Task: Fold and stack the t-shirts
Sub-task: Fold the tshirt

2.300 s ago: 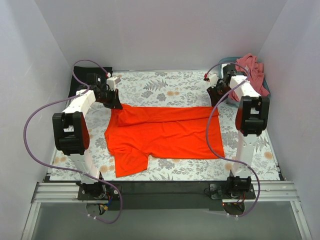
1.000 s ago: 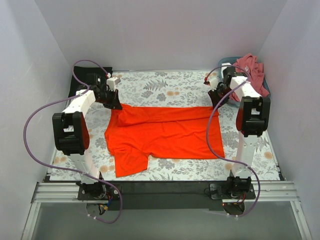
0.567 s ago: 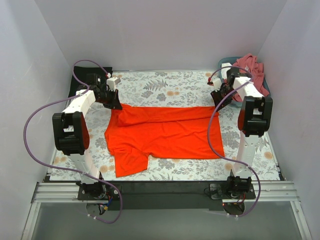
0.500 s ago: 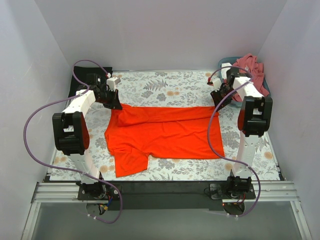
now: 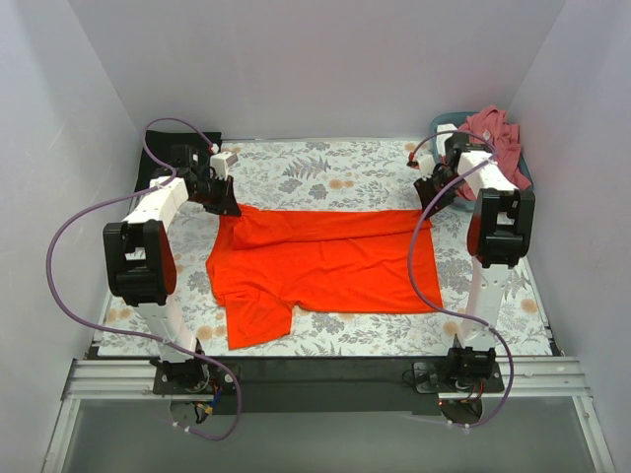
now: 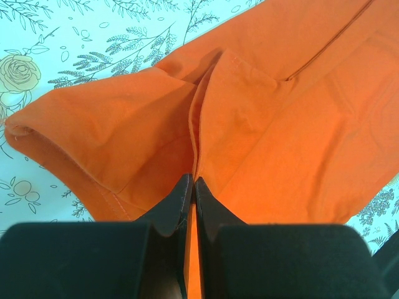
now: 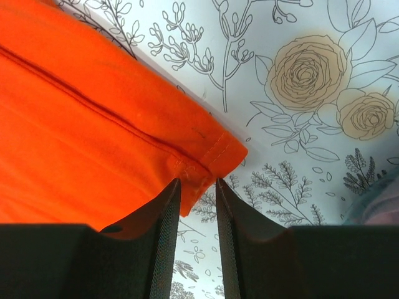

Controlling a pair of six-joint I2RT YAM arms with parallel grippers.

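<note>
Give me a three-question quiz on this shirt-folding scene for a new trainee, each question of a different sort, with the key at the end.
1. True or false: the left gripper is shut on the orange-red t-shirt.
2. Where is the dusty-pink t-shirt? A: heaped on the basket at the far right. B: spread at the table's centre. C: under the left arm.
3. Fill in: the right gripper, at a hemmed corner of the orange-red t-shirt, has its jaws ___.

Key: 1 true; 2 A; 3 open.
</note>
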